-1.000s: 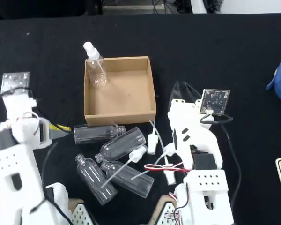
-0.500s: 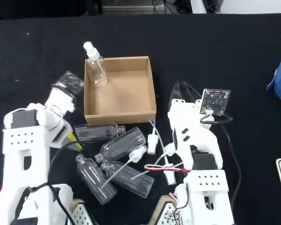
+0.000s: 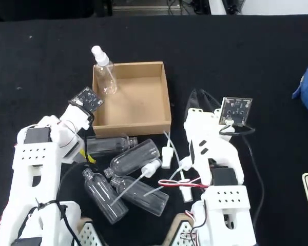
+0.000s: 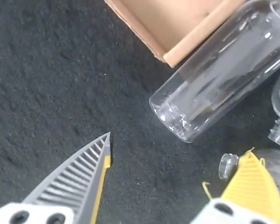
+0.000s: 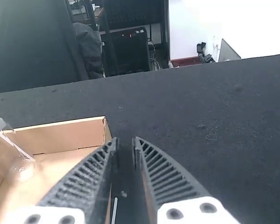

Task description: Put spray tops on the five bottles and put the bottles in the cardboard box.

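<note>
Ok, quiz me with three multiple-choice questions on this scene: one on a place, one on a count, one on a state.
1. Where is the capped bottle? A in the box; B beside it; C in a gripper.
2. How many uncapped bottles lie on the table? A two; B four; C six.
3. The left gripper is: A open; B shut on a bottle; C shut on a top.
Answers: A, it stands in the box's corner; B, four lie before the box; A, its fingers stand wide apart.
</note>
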